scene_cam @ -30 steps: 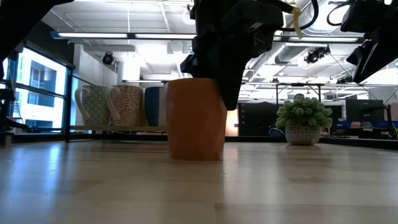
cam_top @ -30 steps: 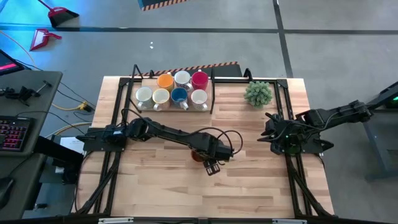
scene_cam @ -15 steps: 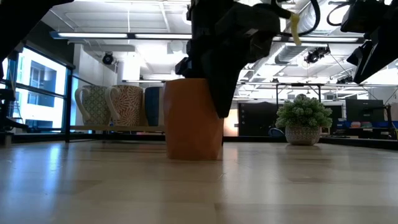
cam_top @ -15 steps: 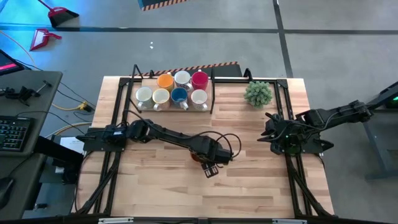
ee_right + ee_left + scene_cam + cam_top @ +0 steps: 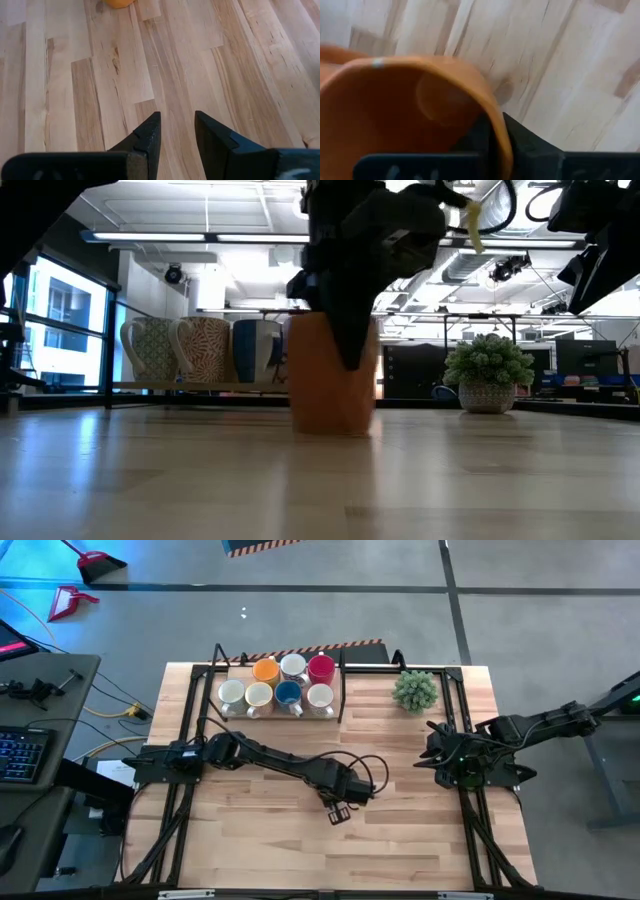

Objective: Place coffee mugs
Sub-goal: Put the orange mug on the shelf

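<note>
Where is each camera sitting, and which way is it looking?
High view: above the table, looking straight down; shows both arms, the left claw and the right claw.
Low view: at tabletop height, looking across at the orange mug and potted plant; the left arm drops in from above.
Left wrist view: on the left arm, looking into the orange mug; a dark finger grips its rim.
Right wrist view: on the right arm, facing bare table; both fingers show.
Shared: the low and left wrist views both show the orange mug.

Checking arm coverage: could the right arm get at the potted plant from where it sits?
Probably yes. The potted plant stands alone near the table's far right, bare wood lies between it and the right gripper, and the left gripper works mid-table.
</note>
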You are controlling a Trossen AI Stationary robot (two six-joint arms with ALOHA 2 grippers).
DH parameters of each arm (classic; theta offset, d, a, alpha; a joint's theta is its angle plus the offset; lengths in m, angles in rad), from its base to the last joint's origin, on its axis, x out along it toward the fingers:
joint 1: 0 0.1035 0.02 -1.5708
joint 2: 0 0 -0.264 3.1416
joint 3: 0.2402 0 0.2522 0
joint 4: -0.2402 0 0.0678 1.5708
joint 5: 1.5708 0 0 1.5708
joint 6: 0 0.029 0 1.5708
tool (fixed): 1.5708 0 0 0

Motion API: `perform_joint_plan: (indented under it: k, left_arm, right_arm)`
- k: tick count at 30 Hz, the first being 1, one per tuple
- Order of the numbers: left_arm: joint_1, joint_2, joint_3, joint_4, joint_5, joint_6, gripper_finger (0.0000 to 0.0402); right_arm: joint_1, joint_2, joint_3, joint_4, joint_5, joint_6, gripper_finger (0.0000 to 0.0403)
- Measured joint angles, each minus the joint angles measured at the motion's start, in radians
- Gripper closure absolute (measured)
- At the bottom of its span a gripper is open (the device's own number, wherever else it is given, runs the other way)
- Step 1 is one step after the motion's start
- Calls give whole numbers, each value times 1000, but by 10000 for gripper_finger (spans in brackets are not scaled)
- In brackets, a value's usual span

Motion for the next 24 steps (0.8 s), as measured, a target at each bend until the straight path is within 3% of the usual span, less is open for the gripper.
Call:
perform_joint_plan:
  k: [8,13,24]
  left_arm:
    - [-1,6,-2,-5,9,29,394]
    - [17,-5,-8,-103,-25,44,396]
    - [35,-162,-2,-160,-38,95,396]
  right_arm:
    - [0,0,0,0,0,0,304]
    - [0,0,0,0,0,0,304]
    - [0,0,0,-8,-1,3,304]
